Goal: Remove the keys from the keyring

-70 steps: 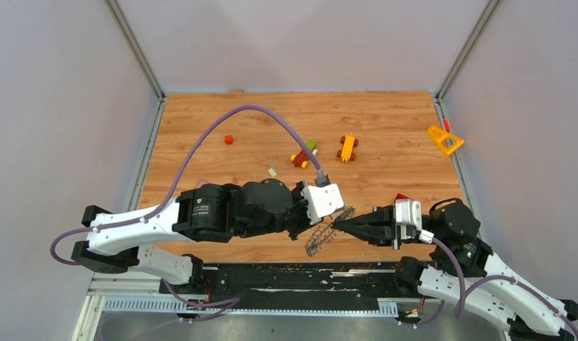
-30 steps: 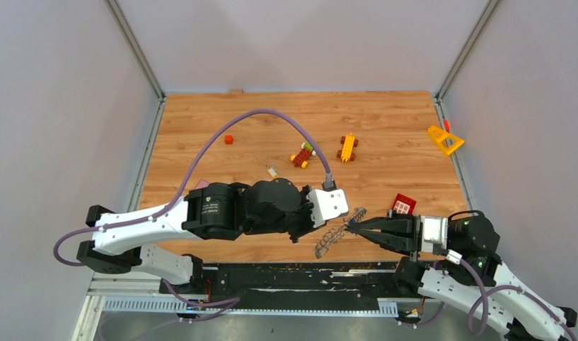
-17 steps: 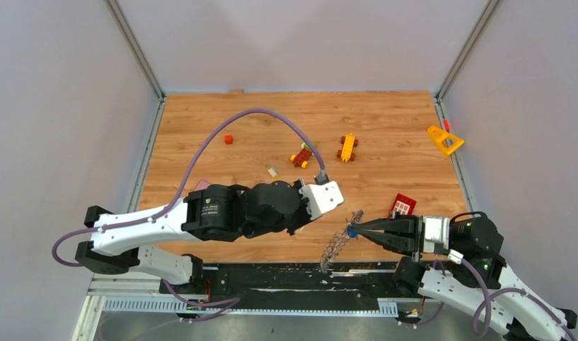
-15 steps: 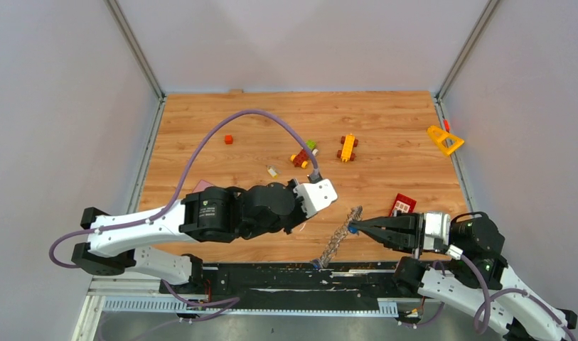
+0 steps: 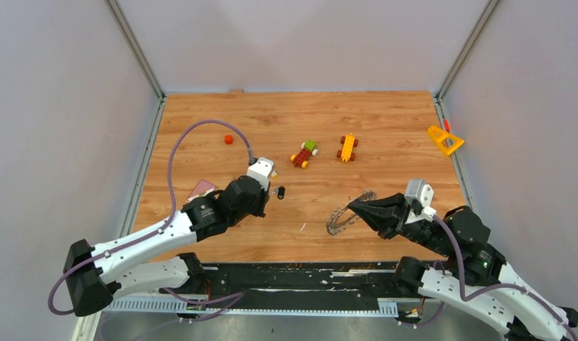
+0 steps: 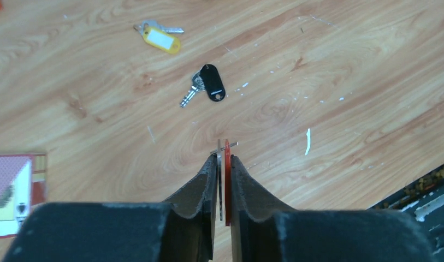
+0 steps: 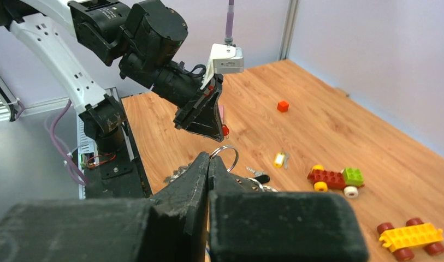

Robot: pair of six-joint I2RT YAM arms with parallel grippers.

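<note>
Two arms reach in over the wooden table [image 5: 385, 121] from its near edge. Far left, at about nine o'clock on the boards, a pink-and-red card [image 5: 201, 190] lies flat. A small red cube [image 5: 228, 139] sits well beyond it, toward eleven.

The left gripper [image 6: 224, 159] is clenched on a red-headed key [image 6: 227, 185]. The key stands edge-on between the pads, its tip poking out past them, clear of the ring and above the wood. Just beside those fingers, at their two o'clock seen from above, a black-headed key [image 5: 281, 192] lies loose on the table. A yellow-tagged key [image 6: 160, 40] lies a little farther on, at eleven o'clock from the black one in the left wrist view.

Near the middle stand two toy block cars. A red-and-green one [image 5: 304, 153] is just toward twelve, and a yellow one [image 5: 348, 147] is at one o'clock.

The keyring [image 5: 333, 227] is at five o'clock, tilted. I cannot tell whether its low end touches the wood. Its upper rim is pinched by the right gripper [image 7: 209, 159], whose fingers are pressed tight together on it. I cannot make out whether any key hangs on it.

A yellow plastic triangle [image 5: 444, 140] lies at the right edge, at two o'clock.
</note>
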